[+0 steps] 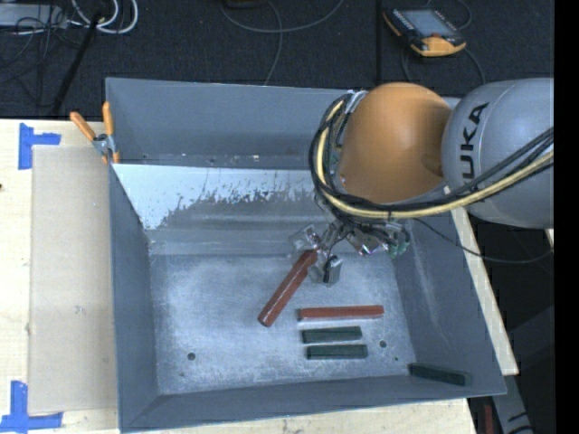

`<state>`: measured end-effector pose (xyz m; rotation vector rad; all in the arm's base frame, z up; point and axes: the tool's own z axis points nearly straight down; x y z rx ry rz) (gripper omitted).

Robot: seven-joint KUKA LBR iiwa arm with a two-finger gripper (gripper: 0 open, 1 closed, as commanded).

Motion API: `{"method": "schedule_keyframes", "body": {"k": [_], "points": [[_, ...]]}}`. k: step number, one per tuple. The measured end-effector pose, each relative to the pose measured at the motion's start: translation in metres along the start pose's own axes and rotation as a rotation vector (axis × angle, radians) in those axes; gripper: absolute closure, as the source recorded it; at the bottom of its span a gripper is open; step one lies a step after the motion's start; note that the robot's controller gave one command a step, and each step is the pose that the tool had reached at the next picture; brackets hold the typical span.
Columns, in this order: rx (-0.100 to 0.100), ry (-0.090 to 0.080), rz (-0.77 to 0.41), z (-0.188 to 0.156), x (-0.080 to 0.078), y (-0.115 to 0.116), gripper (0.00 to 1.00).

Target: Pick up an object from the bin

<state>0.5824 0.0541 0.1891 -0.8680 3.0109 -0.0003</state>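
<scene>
1. Working at the right rear of the bin (pixel 204 283) floor: the gripper (pixel 324 262) sits low, right at the upper end of the brown stick (pixel 289 289). The stick lies slantwise, from mid-floor up toward the back wall. By position alone, treat it as the thing to pick.
2. Claw state: you cannot tell whether it is open or closed. Its metal parts merge with the grey floor, and the orange wrist cover (pixel 393 143) and cable loops (pixel 327 165) hang over it.
3. Doing the step well, as a judgement:
   - The claw meets the stick at its tip, not its middle, so expect the long free end to droop or swing on the lift.
   - Raise it straight and gently.
   - If you get the chance to reset, take the stick nearer its middle, across the narrow width.
4. Neighbours to mind:
   - The reddish-brown bar (pixel 339 313) lies flat just beside the stick, on its right.
   - A dark green bar (pixel 332 334) and a second dark green bar (pixel 336 352) lie parallel to it, toward the front wall.
   - None appears to touch the stick, but a trailing lower end could nudge the reddish-brown bar.
5. One more dark bar (pixel 437 373) rests on the right sloping wall near the front corner, well apart and no concern.
6. Hidden or unclear:
   - You cannot tell whether the claw touches the stick or hangs just above it.
   - The stick's top end is partly covered by the claw.
   - The arm covers the bin's rear right corner.
</scene>
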Motion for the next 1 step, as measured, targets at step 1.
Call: {"method": "schedule_keyframes", "body": {"k": [1], "points": [[-0.002, 0.0, -0.412, -0.1024, -0.058, 0.0155, 1.0]]}}
